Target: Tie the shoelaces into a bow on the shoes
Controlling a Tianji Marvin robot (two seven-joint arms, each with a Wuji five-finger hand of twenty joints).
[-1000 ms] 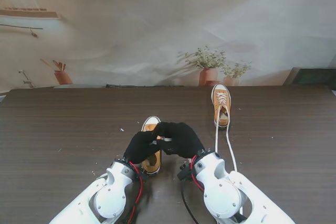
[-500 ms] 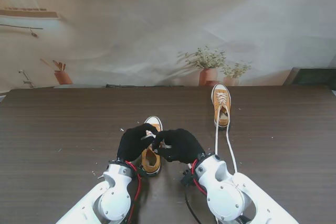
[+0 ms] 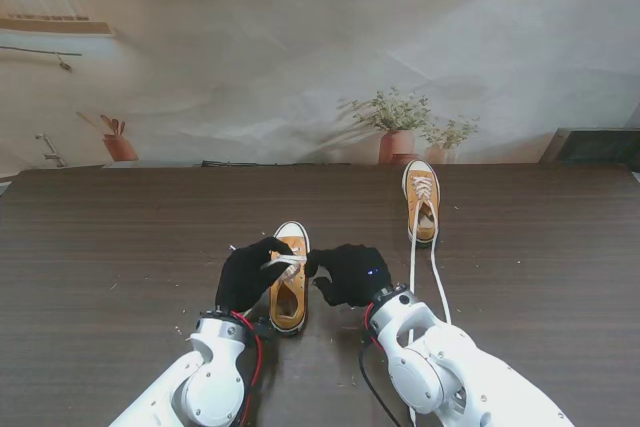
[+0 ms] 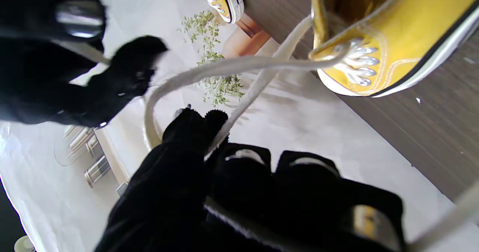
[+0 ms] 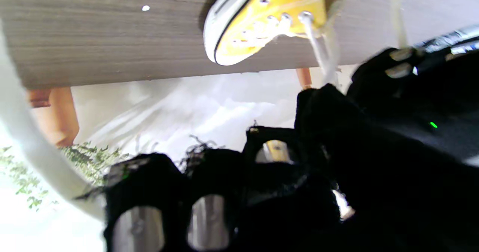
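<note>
Both black-gloved hands are working over the near yellow sneaker [image 3: 289, 287], which sits on the dark wood surface [image 3: 120, 247] right between them. The left hand [image 3: 248, 273] is at the shoe's left flank with its fingers closed on the white shoelace [image 3: 288, 260]; the left wrist view shows that lace [image 4: 232, 65] running slack from the top eyelets and curling round into a loop at the fingertips [image 4: 194, 126]. Held up off the shoe like that, the loop looks kept open so the other strand can pass it. The right hand [image 3: 350, 273] sits just off the shoe's right side, fingers curled. Its wrist view shows a pale strand [image 5: 322, 53] coming from the eyelets toward the hand, and it appears to be pinching that end, though the contact itself is hidden behind the glove. My read: the bow is being formed, not yet cinched. The second sneaker [image 3: 421, 200] waits well beyond the right hand, its long laces [image 3: 436, 272] trailing loose along the surface past that hand, plainly untied.
</note>
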